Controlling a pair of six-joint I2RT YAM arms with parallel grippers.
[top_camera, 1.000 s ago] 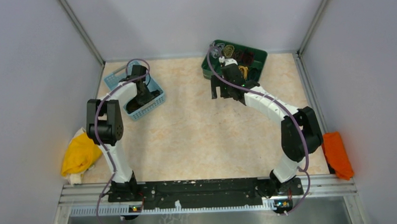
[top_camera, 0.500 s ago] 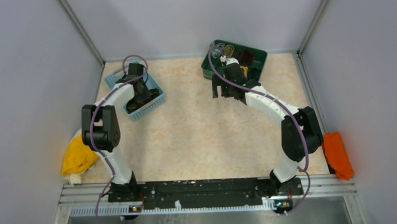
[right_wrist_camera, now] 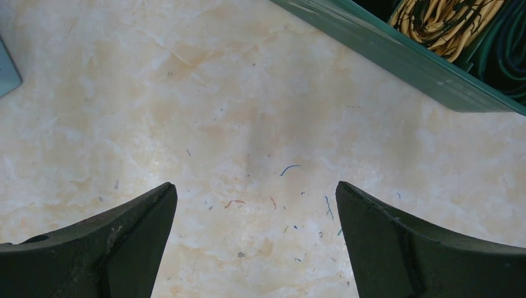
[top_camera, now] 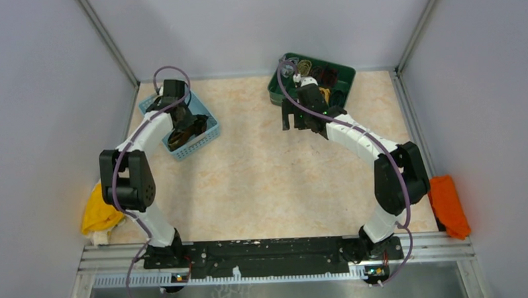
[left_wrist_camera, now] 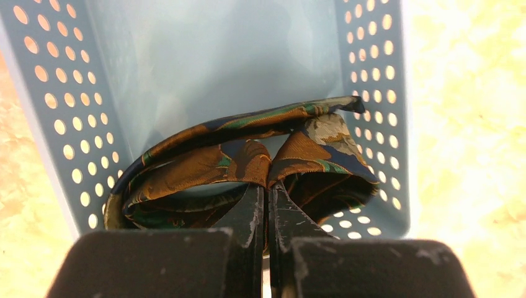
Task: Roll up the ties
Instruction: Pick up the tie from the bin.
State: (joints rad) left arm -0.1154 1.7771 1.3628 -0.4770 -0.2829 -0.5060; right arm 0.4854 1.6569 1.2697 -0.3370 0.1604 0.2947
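Left arm raised higher over the blue basket point(left_wrist_camera: 68, 124), upper left. Left gripper point(left_wrist_camera: 268, 188) now pinched tight on the brown patterned tie point(left_wrist_camera: 198, 166) lying inside, likely to lift it out. Right gripper point(right_wrist_camera: 254, 198) gapes wide and empty beside the green tray point(right_wrist_camera: 397, 59), probably waiting.

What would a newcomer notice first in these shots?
The left end effector, pinched shut on a brown patterned tie bunched in the blue perforated basket at the table's back left. Next, the green tray of rolled ties at the back right, with the right end effector wide open over the marbled tabletop beside it. Yellow cloth and orange cloth lie at the left and right edges.
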